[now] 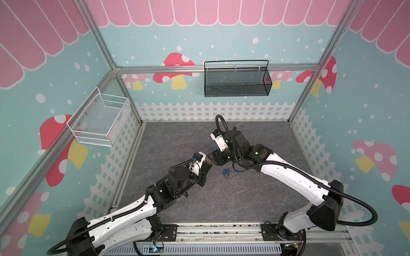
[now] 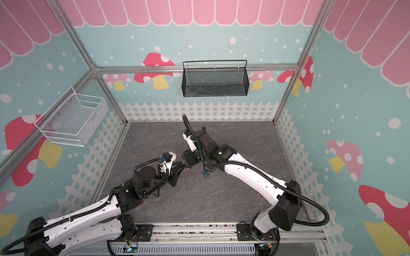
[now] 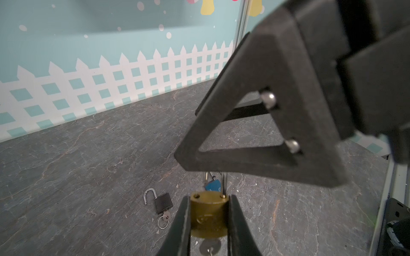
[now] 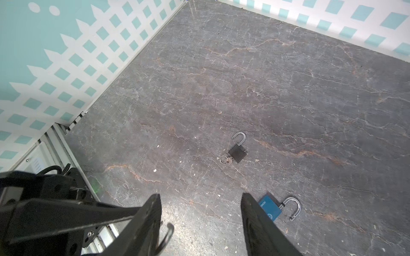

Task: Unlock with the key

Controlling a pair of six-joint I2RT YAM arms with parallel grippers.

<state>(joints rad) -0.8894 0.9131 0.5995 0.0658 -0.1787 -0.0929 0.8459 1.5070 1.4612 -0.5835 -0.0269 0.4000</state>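
Now, nearest your front edge, the blue padlock point(image 4: 270, 208) lies about mid-tabletop point(image 4: 288, 88) under your right arm, its shackle already swung open; leave it alone.

Just beside and above it, your left tool point(image 3: 208, 199) is clenched on the brass padlock point(image 3: 208, 218), holding it in the air with the key point(image 3: 209, 246) seated in the keyway underneath. One shackle point(image 4: 168, 235) leg stands in its hole and the other hole looks empty, so I judge this lock sprung.

Your right tool point(image 4: 199, 196) meets it almost tip to tip, released and grasping nothing. The shackle's hook sits just inside one finger.

To finish well, keep the left clench steady and draw the right tool straight back, so that finger cannot snag the hook and twist the lock. Then confirm the shackle swings free before setting it down.

Farther toward the back left corner lies the black padlock point(image 4: 237, 153), shackle open, with its keyring beside it.
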